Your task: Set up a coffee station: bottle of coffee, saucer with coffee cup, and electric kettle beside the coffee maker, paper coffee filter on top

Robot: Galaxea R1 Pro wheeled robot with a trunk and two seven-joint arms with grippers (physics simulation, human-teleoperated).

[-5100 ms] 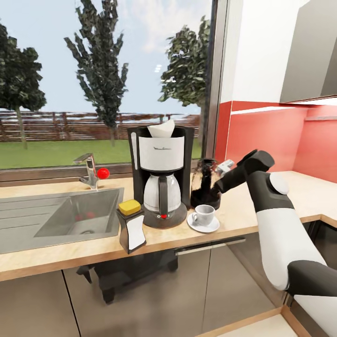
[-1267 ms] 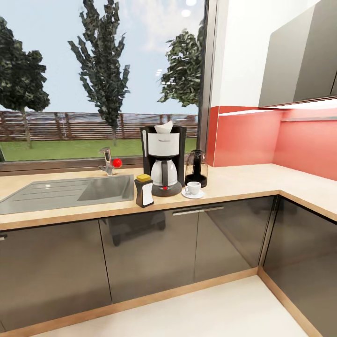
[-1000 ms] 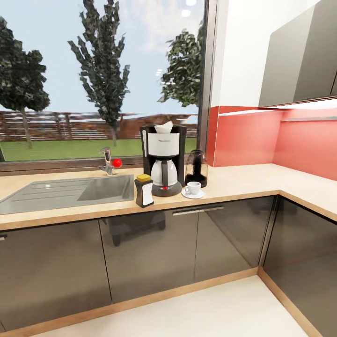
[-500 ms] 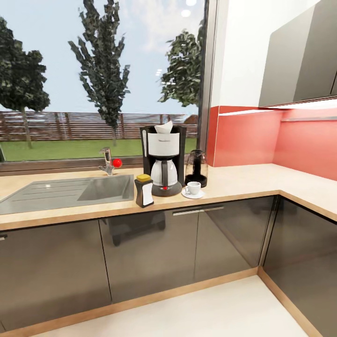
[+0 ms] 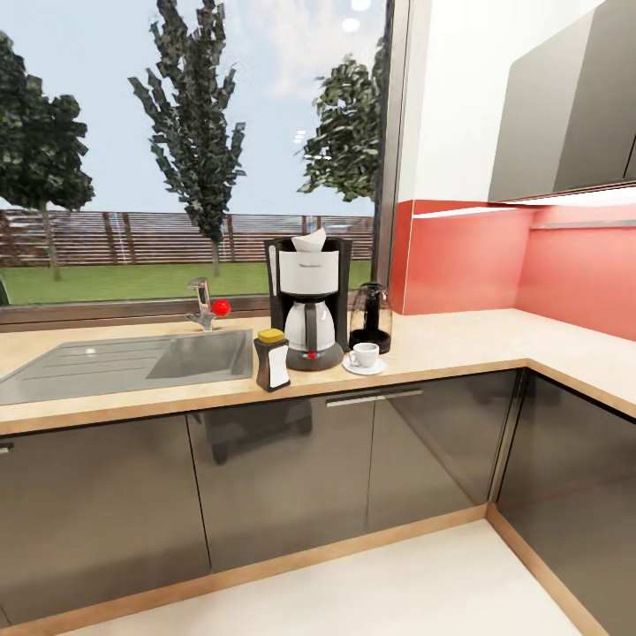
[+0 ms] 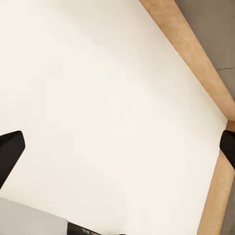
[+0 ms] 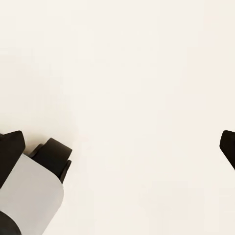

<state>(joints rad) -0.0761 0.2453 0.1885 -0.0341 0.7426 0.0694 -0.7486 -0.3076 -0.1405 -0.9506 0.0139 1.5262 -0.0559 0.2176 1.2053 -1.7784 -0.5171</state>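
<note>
Standing near countertop [image 5: 459, 344] edge, coffee maker [image 5: 308, 300], both hands wide

Yellow-lidded bottle of coffee [image 5: 272, 360], white saucer [image 5: 364, 367].

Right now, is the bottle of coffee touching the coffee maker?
Apart. The head view shows a thin strip of light countertop between the bottle of coffee and the round base of the coffee maker.

Home kitchen, wood-grain countertop [image 5: 442, 349] with inset sink [image 5: 132, 362] (tap behind), glossy grey cabinets [image 5: 283, 477]
</note>
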